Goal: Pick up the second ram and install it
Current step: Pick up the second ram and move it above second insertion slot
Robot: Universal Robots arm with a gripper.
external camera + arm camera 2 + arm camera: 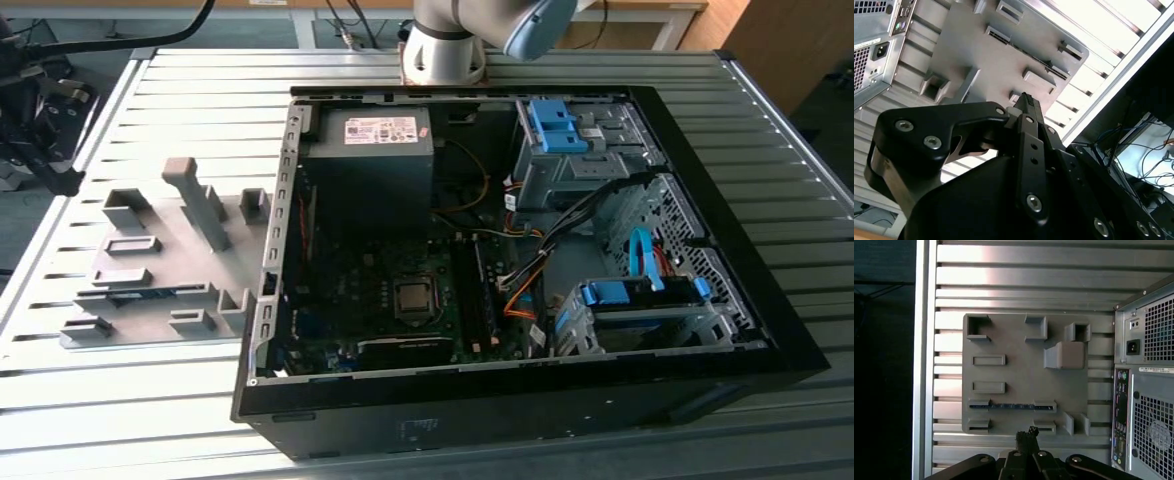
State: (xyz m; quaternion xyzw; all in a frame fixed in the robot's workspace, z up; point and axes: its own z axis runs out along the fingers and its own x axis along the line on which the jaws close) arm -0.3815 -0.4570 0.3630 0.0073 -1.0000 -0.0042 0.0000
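— First wrist view: where's the memory stick [1011, 405]?
— I see it lying on edge in the grey fixture [1019, 372], apart from my gripper [1027, 432], whose fingers are pressed together, holding nothing.

Finding nothing legible anywhere. Noticing a white sticker [380, 130] with a red patch on the power supply [367, 165] inside the computer case [801, 350], its print too small for making out. In the first wrist view, spotting a narrow white label strip [1156, 370] running across the case's back panel [1149, 330], off to one side of the gripper [1027, 436] and well apart from it, its lettering likewise staying unreadable.
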